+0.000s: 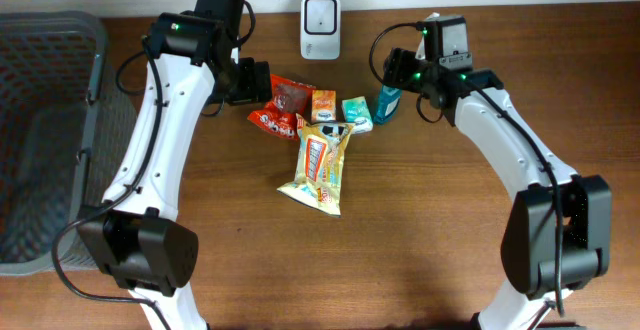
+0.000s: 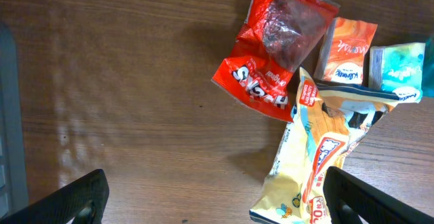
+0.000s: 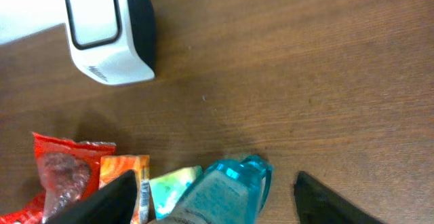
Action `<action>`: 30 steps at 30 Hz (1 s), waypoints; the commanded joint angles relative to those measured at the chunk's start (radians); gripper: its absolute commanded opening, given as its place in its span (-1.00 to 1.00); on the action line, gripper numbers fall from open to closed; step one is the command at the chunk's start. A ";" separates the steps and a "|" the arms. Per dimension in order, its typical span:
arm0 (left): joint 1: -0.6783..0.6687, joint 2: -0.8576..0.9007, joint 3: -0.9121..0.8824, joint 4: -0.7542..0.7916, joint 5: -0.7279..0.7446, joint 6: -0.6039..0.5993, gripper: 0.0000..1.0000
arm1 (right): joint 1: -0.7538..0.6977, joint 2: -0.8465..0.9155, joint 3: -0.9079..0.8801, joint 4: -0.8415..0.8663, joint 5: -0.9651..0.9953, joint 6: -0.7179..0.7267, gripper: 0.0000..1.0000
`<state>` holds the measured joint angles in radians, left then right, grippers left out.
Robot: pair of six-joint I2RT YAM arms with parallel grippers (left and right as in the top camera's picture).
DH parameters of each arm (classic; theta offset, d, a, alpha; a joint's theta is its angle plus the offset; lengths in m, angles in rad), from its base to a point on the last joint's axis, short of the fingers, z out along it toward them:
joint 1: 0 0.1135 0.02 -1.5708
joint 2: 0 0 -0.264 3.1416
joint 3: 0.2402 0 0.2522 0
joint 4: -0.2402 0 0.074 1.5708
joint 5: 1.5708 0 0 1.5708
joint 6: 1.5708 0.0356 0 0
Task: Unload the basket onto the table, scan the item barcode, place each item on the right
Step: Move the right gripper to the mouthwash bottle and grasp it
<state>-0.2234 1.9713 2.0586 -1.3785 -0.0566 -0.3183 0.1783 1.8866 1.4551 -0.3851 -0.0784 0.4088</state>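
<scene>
Several items lie in a cluster mid-table: a teal bottle [image 1: 387, 102] [image 3: 224, 193], a red snack packet [image 1: 285, 105] [image 2: 271, 54], an orange packet [image 1: 323, 105] [image 2: 347, 51], a green tissue pack [image 1: 357, 112] [image 2: 399, 64] and a yellow snack bag [image 1: 320, 168] [image 2: 322, 156]. The white scanner [image 1: 320, 13] [image 3: 108, 30] stands at the back edge. My right gripper [image 1: 395, 88] [image 3: 220, 200] is open and straddles the teal bottle, with a gap showing on its right side. My left gripper [image 1: 255, 82] [image 2: 224, 200] hangs wide open just left of the red packet, holding nothing.
A grey mesh basket [image 1: 50, 120] fills the left end of the table, its rim [image 2: 5, 115] at the edge of the left wrist view. Bare wood lies in front of the yellow bag and to the right of the bottle.
</scene>
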 commanded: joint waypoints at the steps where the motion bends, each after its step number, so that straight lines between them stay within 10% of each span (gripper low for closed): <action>1: -0.001 -0.001 -0.003 0.002 0.000 -0.010 0.98 | 0.005 0.026 0.016 -0.009 0.024 -0.017 0.35; 24: -0.001 -0.001 -0.003 0.002 0.000 -0.010 0.98 | -0.035 0.018 0.014 -0.373 0.090 -0.183 0.34; 30: -0.001 -0.001 -0.003 0.002 0.000 -0.010 0.98 | -0.034 0.048 0.014 -0.332 -0.053 -0.444 0.53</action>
<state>-0.2230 1.9713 2.0586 -1.3785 -0.0566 -0.3183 0.1417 1.9030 1.4567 -0.7284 -0.0727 0.0799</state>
